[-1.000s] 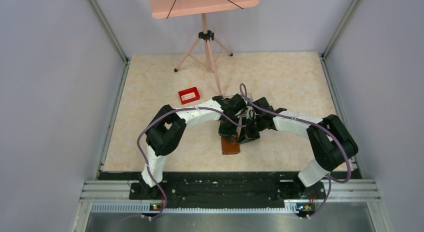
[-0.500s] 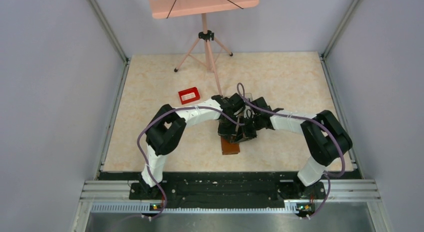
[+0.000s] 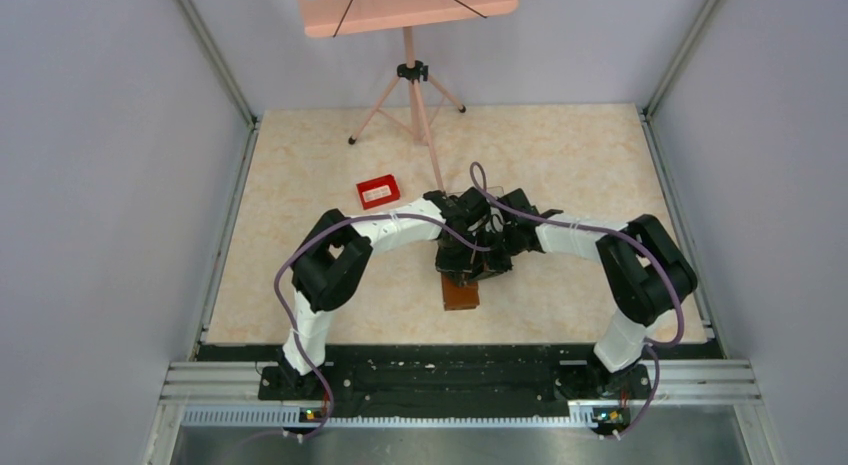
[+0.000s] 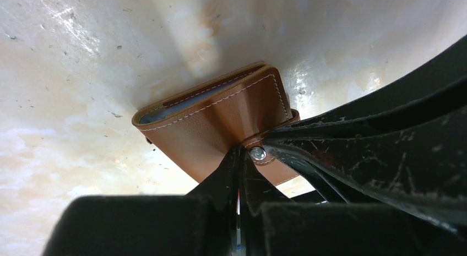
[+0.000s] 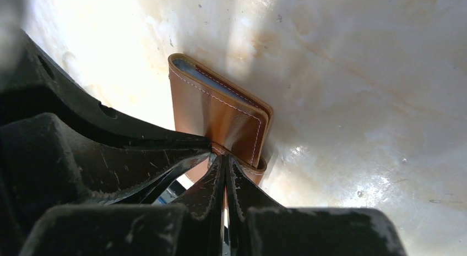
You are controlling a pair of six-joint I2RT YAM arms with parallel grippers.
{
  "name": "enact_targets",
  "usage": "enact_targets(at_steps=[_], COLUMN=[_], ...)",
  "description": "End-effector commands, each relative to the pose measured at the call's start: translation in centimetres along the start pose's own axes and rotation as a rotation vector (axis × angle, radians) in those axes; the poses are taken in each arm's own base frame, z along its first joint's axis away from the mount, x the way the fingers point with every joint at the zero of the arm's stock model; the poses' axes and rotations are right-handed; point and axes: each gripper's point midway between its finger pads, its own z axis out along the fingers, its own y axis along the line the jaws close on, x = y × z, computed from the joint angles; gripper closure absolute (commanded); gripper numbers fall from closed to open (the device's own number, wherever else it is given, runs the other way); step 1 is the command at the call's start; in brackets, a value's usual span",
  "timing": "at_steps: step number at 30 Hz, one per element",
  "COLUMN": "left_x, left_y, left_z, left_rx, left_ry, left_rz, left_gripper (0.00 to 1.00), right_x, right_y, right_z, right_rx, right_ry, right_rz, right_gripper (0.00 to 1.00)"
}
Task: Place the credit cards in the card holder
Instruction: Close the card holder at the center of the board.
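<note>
The brown leather card holder [image 3: 461, 294] lies folded shut on the table. It shows in the left wrist view [image 4: 215, 118] and the right wrist view [image 5: 220, 110]. A blue card edge [image 4: 165, 112] peeks from its open side, also in the right wrist view [image 5: 201, 73]; other cards are hidden. My left gripper [image 4: 240, 152] is shut, its tips on the holder beside the silver snap [image 4: 256, 153] of the strap. My right gripper [image 5: 224, 158] is shut, its tips on the strap at the same end. In the top view both grippers [image 3: 462, 268] [image 3: 484, 266] meet over the holder's far end.
A small red tray [image 3: 378, 192] stands behind the left arm. A pink tripod stand [image 3: 411, 97] rises at the back. Each wrist view shows the other arm's black fingers [image 4: 363, 140] [image 5: 104, 151] close beside it.
The right arm has drawn in to the left, its elbow closer to the middle. The right gripper has shifted slightly down over the holder. The holder has not moved.
</note>
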Motion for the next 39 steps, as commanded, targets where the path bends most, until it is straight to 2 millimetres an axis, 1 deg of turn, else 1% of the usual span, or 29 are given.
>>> enact_targets(at_steps=[1,6,11,14,19,25,35,39], left_x=[0.3,-0.3,-0.7,-0.9,-1.1,-0.7,-0.5,-0.5], left_y=[-1.5,-2.1,-2.4,-2.5,-2.7,-2.7,-2.8,-2.8], left_z=[1.0,0.1,-0.5,-0.8,-1.0,-0.6,-0.4,-0.3], left_rx=[0.019,0.050,0.064,0.069,0.076,0.085,0.094,0.096], left_ry=[-0.042,-0.080,-0.105,-0.116,-0.121,-0.099,-0.093,-0.095], left_rz=[0.217,0.210,0.202,0.203,0.205,0.208,0.199,0.194], left_gripper=[1.00,1.00,1.00,1.00,1.00,1.00,1.00,1.00], right_x=[1.0,-0.8,-2.3,-2.6,-2.3,-1.9,-0.1,0.5], right_y=[-1.3,2.0,4.1,5.0,5.8,5.8,3.7,2.3], right_z=[1.1,-0.7,-2.5,-3.0,-2.6,-2.0,-0.1,0.5], right_rx=[0.104,0.015,-0.055,-0.100,-0.172,-0.198,-0.167,-0.113], right_ry=[0.012,-0.069,-0.142,-0.156,-0.146,-0.115,-0.029,0.001], right_rz=[-0.171,-0.185,-0.177,-0.174,-0.158,-0.140,-0.091,-0.081], right_gripper=[1.00,1.00,1.00,1.00,1.00,1.00,1.00,1.00])
